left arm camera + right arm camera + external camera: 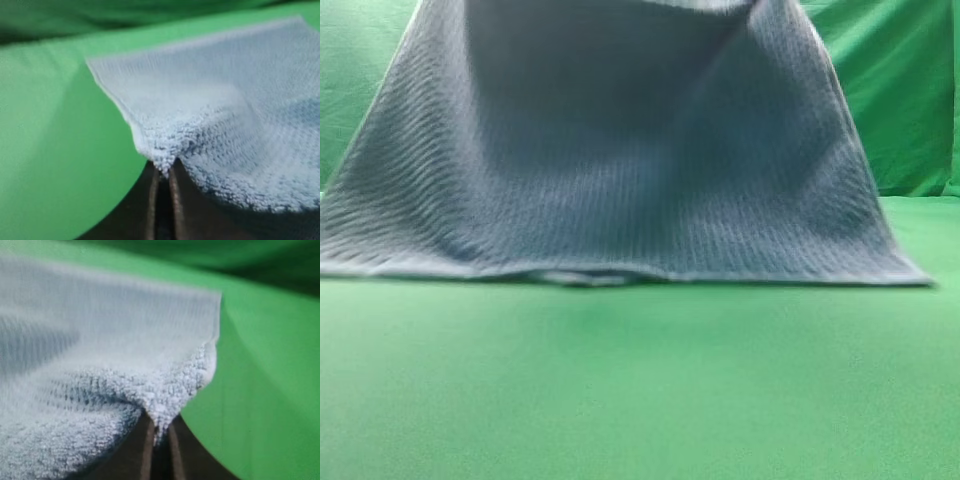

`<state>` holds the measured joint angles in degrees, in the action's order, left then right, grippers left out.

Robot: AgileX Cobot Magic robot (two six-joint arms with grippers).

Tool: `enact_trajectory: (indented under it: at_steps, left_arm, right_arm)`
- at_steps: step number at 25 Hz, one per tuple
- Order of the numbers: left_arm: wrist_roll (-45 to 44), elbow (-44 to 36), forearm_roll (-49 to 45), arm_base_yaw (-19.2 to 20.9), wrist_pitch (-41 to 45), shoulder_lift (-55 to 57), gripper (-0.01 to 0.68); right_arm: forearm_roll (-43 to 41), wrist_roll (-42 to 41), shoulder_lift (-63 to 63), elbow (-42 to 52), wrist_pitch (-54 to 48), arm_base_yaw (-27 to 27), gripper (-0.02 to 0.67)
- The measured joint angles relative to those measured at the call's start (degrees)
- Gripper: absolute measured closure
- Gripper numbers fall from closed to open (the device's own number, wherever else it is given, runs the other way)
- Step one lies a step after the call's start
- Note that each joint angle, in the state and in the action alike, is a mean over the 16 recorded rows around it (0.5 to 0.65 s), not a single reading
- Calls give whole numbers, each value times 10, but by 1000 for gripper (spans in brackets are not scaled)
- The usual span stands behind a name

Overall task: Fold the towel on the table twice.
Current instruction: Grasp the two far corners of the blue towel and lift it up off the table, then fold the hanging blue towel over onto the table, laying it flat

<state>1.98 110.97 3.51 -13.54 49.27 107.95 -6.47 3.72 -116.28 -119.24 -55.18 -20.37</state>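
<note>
The blue-grey waffle-weave towel hangs lifted in front of the exterior camera, its top out of frame and its lower edge resting on the green table. No gripper shows in that view. In the left wrist view my left gripper is shut on a corner of the towel, the cloth pinched between its dark fingers. In the right wrist view my right gripper is likewise shut on the other corner of the towel, which drapes away to the left.
A wrinkled green backdrop cloth hangs behind the table at both sides. Bare green table surface lies under the left gripper, and more of it to the right of the right gripper.
</note>
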Motion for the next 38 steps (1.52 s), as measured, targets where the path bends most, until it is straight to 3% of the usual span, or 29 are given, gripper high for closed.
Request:
enact_trajectory:
  at_steps: [8, 16, 26, 32, 38]
  left_arm:
    - [7, 84, -26, 0, -36, -10, 673]
    - [30, 29, -36, 0, -37, -22, 673]
    - [41, -175, -21, -1, -70, -127, 673]
    - [-1, -294, 33, -1, -72, -211, 673]
    - [-59, -361, 98, -1, -31, -264, 673]
  right_arm:
    - [-16, -37, -3, -146, 2, 3, 649]
    - [-17, -43, -9, -123, -41, 10, 649]
    - [-6, -10, 71, 41, -69, 13, 649]
    - [6, 9, 177, 195, -41, 11, 649]
    - [21, 26, 296, 365, -2, 11, 649]
